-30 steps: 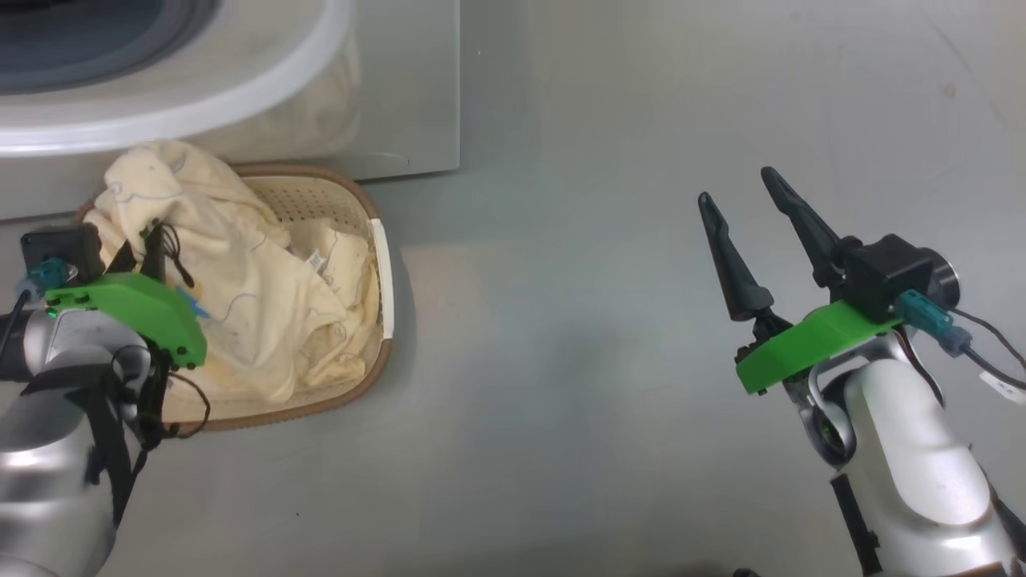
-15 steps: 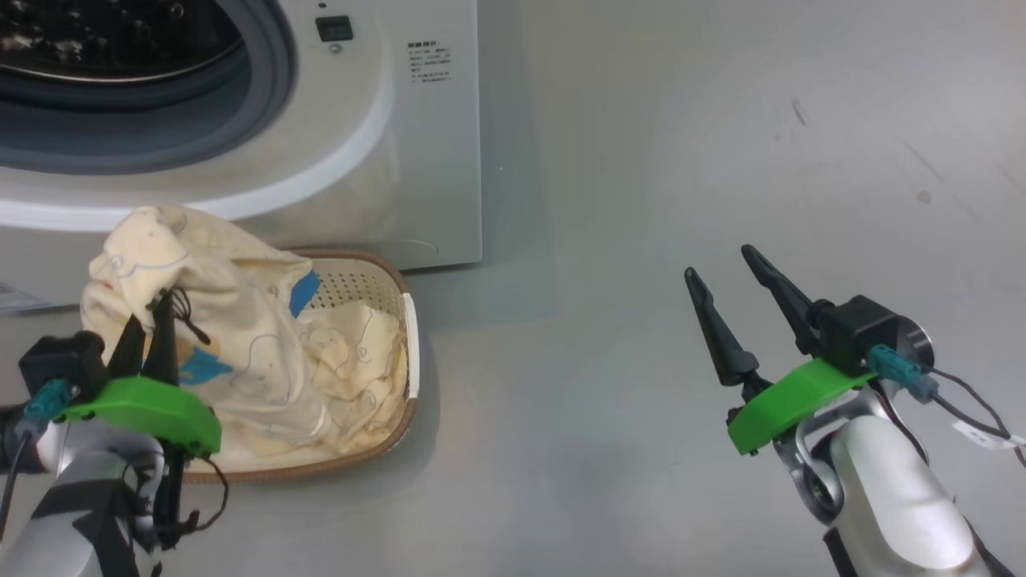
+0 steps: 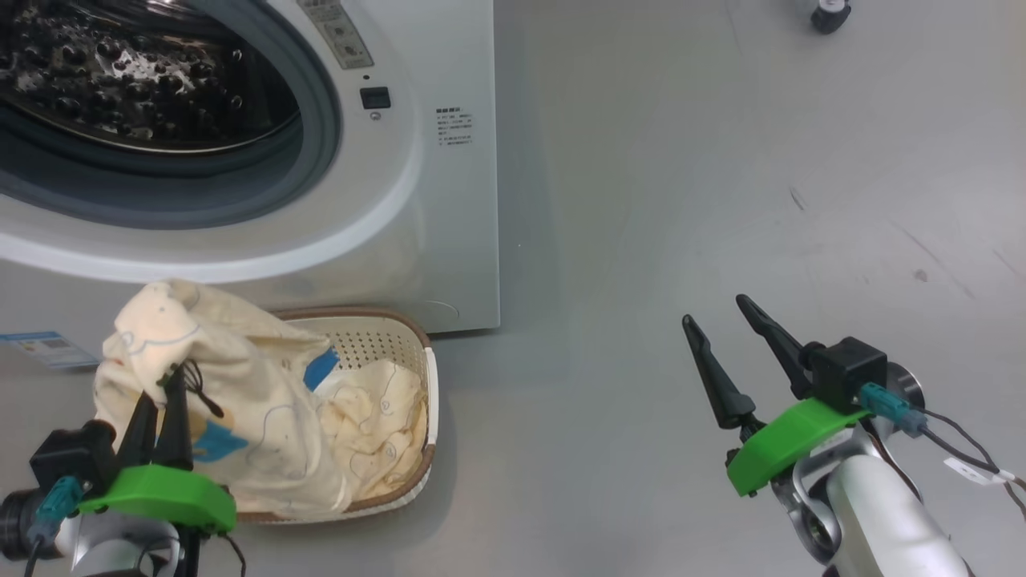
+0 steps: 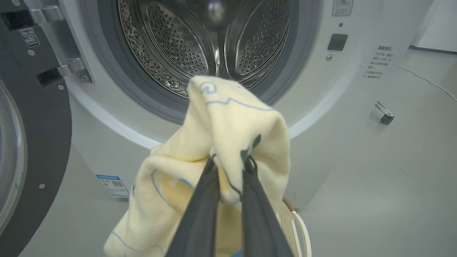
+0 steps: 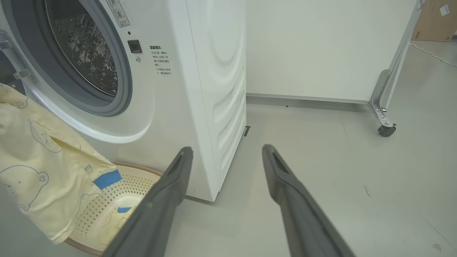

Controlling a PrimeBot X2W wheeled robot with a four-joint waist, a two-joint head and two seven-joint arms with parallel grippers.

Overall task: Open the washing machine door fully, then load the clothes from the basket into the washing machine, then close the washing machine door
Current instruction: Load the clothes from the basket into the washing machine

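Observation:
The washing machine [image 3: 449, 200] stands with its steel drum [image 4: 214, 43] exposed. Its door [image 4: 39, 135], black-rimmed, is swung wide to the left in the left wrist view. My left gripper [image 3: 164, 385] is shut on a pale cream garment [image 3: 240, 401] from the clothes, which hangs above the basket [image 3: 401, 332] and below the drum opening. That garment [image 4: 228, 121] drapes over my left gripper [image 4: 230, 162] just before the opening. More clothes [image 3: 377, 425] lie in the basket. To the right of the machine, my right gripper [image 3: 715, 312] is open and empty over the floor. The right wrist view shows the right gripper [image 5: 226, 150] beside the basket [image 5: 139, 178].
A blue sticker [image 3: 40, 349] marks the machine's lower front. A caster wheel [image 5: 386, 130] of a white panel stands on the grey floor to the right, with a cardboard box [image 5: 433, 18] behind it. A thin cable [image 4: 428, 80] runs along the floor.
The head camera has tilted up, bringing the drum into view. My left gripper has lifted the garment higher out of the basket. The right gripper stays open.

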